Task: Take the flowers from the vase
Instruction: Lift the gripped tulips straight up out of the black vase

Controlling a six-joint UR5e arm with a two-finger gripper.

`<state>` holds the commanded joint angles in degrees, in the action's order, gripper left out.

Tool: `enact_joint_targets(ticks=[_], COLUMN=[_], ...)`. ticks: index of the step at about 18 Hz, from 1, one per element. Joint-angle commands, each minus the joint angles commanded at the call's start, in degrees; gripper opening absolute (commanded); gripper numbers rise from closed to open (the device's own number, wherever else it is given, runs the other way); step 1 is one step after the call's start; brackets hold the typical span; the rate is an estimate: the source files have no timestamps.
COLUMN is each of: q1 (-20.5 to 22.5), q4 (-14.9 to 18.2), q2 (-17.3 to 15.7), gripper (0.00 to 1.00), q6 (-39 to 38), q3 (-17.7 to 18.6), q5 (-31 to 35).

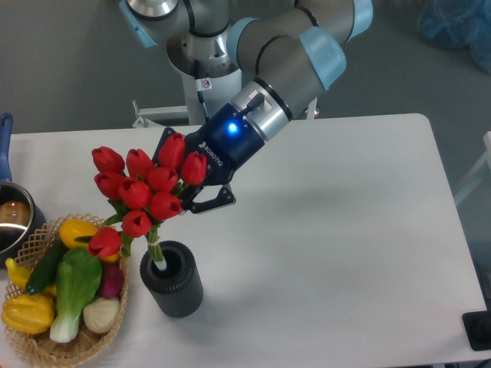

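A wicker basket [34, 337] of vegetables stands at the left of the counter [345, 230]. The flowers [142, 192] are held up in the closed hand [198, 192], with the stem ends just inside the vase [172, 279]. If the bunch is lifted at a slant, the vase could be tipped over.

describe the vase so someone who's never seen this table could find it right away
Start at the wicker basket of vegetables at the white table's front left corner and look just to its right. The vase is the short, nearly black ribbed cylinder there, with the red tulips' stems rising from its mouth.
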<state>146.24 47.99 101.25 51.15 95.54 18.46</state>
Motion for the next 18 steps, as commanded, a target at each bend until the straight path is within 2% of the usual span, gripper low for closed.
enact_joint_targets(ticks=[6,11,18], q1=[1.7,2.1,8.8], q4=[0.0,0.0,0.1], q2=[-0.6,-0.8,-0.7], gripper=[0.38,0.38,0.38], q6=[-6.2,-6.7,-5.7], q3=[-2.4,-2.8,-4.1], q5=[-2.0,-2.0,-1.8])
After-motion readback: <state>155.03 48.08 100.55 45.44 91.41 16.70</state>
